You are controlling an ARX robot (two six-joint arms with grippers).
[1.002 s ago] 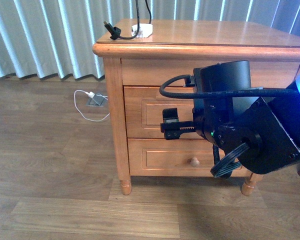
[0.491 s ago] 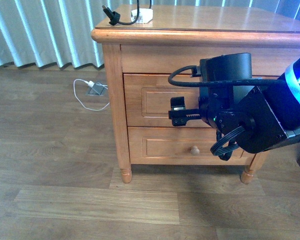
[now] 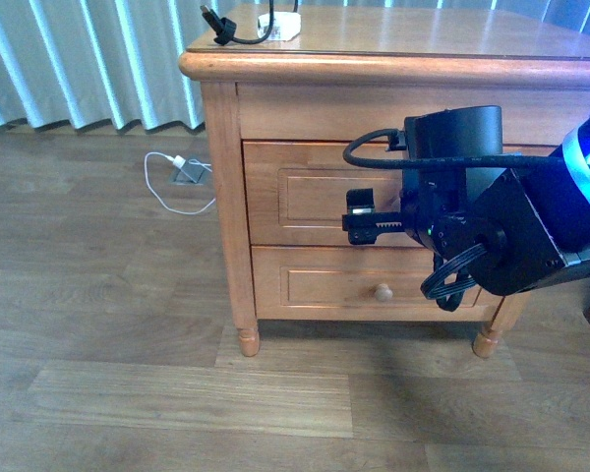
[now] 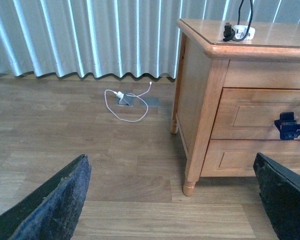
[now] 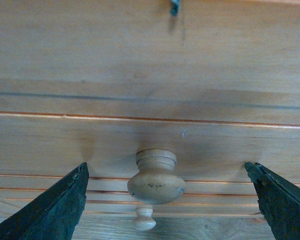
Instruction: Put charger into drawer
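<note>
The charger (image 3: 278, 29) lies at the far left of the nightstand (image 3: 221, 197) top with its black cable (image 3: 226, 29) looped beside it. The top drawer (image 3: 310, 197) is shut. The right gripper (image 5: 166, 172) has its fingers spread either side of the drawer's knob (image 5: 156, 184) (no contact visible), and the left gripper (image 4: 170, 200) hangs spread and empty. The block looks light and rigid, best pinched across its sides. Its stiff cable will likely spring.

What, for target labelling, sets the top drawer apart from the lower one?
The top drawer has the open right end effector facing its knob; the lower drawer does not. The top drawer's knob is hidden in front view; the lower drawer's knob shows. Both are shut, honey wood.
</note>
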